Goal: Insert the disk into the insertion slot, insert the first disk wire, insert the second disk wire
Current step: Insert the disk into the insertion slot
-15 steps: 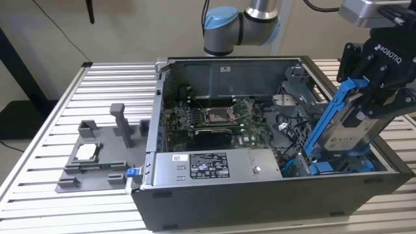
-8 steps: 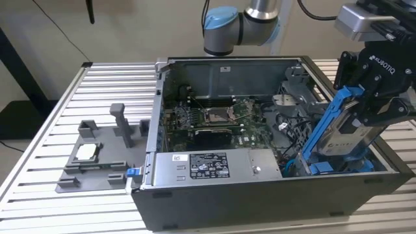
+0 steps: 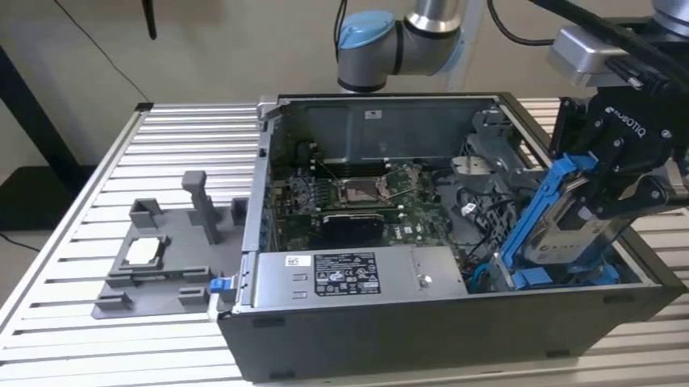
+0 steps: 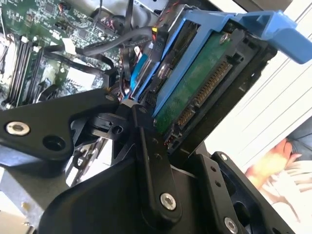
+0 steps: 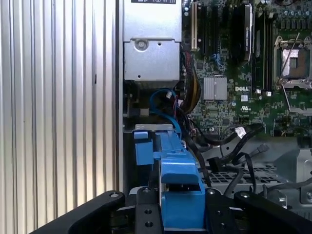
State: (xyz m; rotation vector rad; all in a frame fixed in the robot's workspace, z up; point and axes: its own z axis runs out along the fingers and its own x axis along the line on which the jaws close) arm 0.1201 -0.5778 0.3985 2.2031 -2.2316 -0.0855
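The disk (image 3: 569, 234), silver-grey in a bright blue carrier, is tilted on edge over the front right corner of the open computer case. My gripper (image 3: 595, 211) is shut on it from above. Its lower end reaches into the insertion slot (image 3: 551, 278), a bay with blue rails. In the second wrist view the disk's green circuit side and connector (image 4: 195, 95) sit between my black fingers (image 4: 148, 146). The first wrist view looks down along the blue carrier (image 5: 180, 187) toward the slot's blue tab (image 5: 143, 146). Loose black wires (image 5: 229, 144) and a blue wire (image 5: 163, 100) lie beside the bay.
A grey labelled power supply box (image 3: 344, 274) fills the case's front edge, with the motherboard (image 3: 356, 193) behind it. On the slatted table (image 3: 183, 137), a grey fixture (image 3: 156, 262) stands at the exterior view's left. The arm's base (image 3: 393, 40) rises behind the case.
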